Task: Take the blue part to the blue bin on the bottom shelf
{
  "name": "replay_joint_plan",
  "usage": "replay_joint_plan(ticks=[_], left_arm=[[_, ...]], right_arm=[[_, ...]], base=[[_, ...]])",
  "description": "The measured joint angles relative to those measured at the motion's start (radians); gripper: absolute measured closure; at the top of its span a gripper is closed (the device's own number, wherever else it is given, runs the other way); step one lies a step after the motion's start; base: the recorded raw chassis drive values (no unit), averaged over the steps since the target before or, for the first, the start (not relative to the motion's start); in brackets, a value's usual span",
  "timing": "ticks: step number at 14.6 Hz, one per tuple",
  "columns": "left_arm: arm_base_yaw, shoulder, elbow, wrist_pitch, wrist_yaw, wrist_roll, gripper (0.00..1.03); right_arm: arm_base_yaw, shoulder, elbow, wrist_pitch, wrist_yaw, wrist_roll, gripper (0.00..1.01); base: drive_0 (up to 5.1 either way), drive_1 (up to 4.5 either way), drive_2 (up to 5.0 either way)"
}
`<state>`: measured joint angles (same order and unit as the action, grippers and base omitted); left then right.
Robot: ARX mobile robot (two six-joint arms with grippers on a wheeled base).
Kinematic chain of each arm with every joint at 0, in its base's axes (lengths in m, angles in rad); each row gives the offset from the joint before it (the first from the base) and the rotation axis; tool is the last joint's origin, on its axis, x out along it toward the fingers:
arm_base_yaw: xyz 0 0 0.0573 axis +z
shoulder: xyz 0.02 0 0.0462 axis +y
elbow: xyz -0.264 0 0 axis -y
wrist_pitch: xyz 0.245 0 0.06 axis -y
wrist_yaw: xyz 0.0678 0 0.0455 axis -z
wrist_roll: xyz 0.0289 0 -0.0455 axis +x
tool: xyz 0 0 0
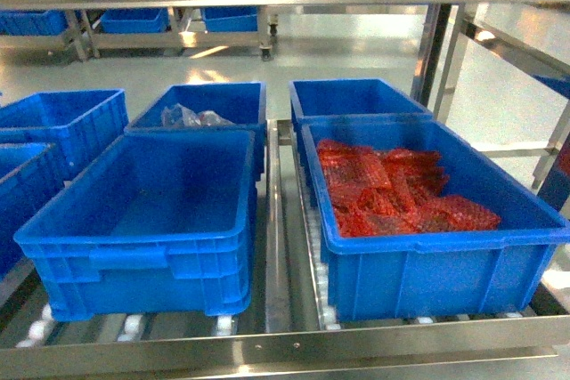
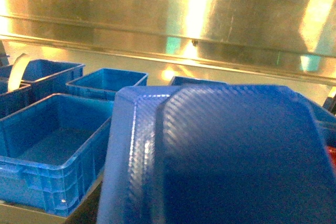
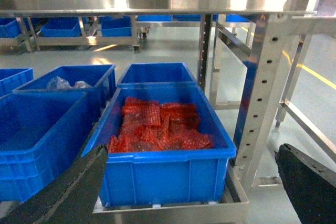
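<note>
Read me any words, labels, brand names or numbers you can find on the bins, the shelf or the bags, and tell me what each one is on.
There is no readable text in any view.
Blue bins: plain moulded walls, no labels showing.
Red bags in the right front bin: mesh pattern only, no print legible.
Bottom shelf and steel post: bare metal, only holes.
Blue part at the left wrist camera: textured surface, no marking.

text: none readable | bins: seemingly unlabelled, views blurry

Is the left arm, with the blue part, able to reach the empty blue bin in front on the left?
Probably yes. The empty blue bin is open on top, nothing lies inside, and the blue part hangs beside it, just above rim height. The upper shelf limits the height.
</note>
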<state>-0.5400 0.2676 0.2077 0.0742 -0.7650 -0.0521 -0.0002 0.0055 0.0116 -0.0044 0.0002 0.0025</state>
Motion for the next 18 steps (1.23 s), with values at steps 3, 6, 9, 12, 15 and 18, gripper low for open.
replay_joint_plan(ticks=[3,6,9,12,15,18], left_arm=[[0.0,0.0,0.0,-0.001,0.0,0.0,0.6],[0.0,0.0,0.0,0.001,0.002,0.0,0.6],[0.0,0.0,0.0,0.001,0.002,0.0,0.6],[0.0,0.0,-0.001,-0.003,0.002,0.0,0.6],[0.0,0.0,-0.001,-0.002,0.002,0.0,0.6],[0.0,0.0,-0.001,-0.001,0.002,0.0,0.6]], right_arm=[[0.0,0.0,0.0,-0.001,0.0,0.0,0.03],[0.0,0.0,0.0,-0.002,0.0,0.0,0.03],[0.0,0.0,0.0,0.0,-0.001,0.0,0.03],[0.0,0.0,0.0,-0.002,0.0,0.0,0.03],[0.0,0.0,0.0,-0.002,0.0,0.0,0.03],[0.0,0.0,0.0,-0.002,0.0,0.0,0.03]], base=[[0.0,0.0,0.0],[0.0,0.0,0.0],[0.0,0.0,0.0],[0.0,0.0,0.0],[0.0,0.0,0.0],[0.0,0.0,0.0]])
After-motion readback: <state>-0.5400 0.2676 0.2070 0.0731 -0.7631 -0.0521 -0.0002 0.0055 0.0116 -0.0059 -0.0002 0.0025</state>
